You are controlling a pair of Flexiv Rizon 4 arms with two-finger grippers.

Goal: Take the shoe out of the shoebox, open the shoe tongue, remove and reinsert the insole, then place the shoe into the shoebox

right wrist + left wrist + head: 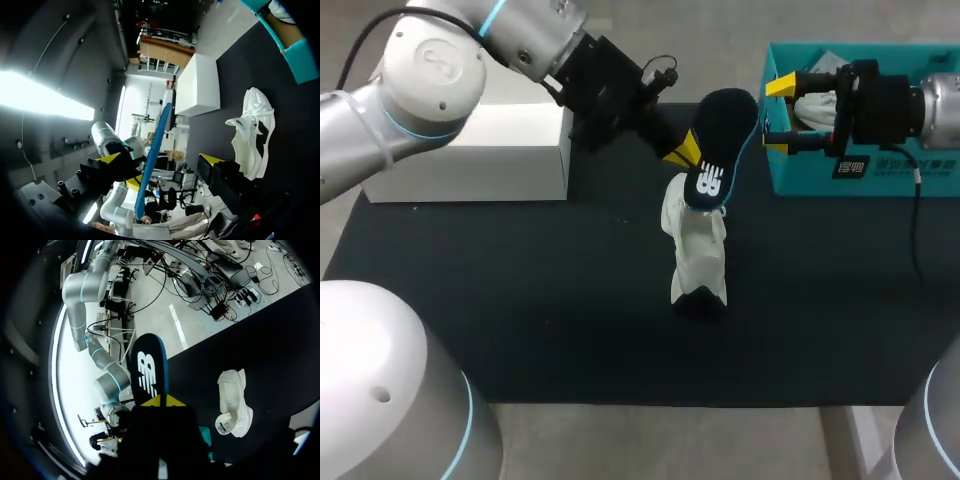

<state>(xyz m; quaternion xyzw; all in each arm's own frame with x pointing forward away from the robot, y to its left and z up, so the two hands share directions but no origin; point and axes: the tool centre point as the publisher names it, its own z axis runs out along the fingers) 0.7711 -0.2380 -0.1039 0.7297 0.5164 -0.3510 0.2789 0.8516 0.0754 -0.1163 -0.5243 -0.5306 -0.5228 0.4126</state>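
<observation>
The left hand (pixel 685 152) clamps the dark, white-logoed insole (pixel 722 135) above the white shoe (pixel 698 250), the right hand (pixel 778 113) gaping empty just beside the insole.

Left tool (pixel 688 150) pinches the insole (pixel 725 120) above the shoe (pixel 700 250) — right tool (pixel 779 113) gapes at the shoebox (pixel 820 182).

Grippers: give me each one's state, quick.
Left gripper: shut on the insole.
Right gripper: open, holding nothing.

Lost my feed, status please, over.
Left hand shut on insole, out of shoe. Right hand open, facing insole, by shoebox. Shoe on mat, nothing blocking it.
</observation>
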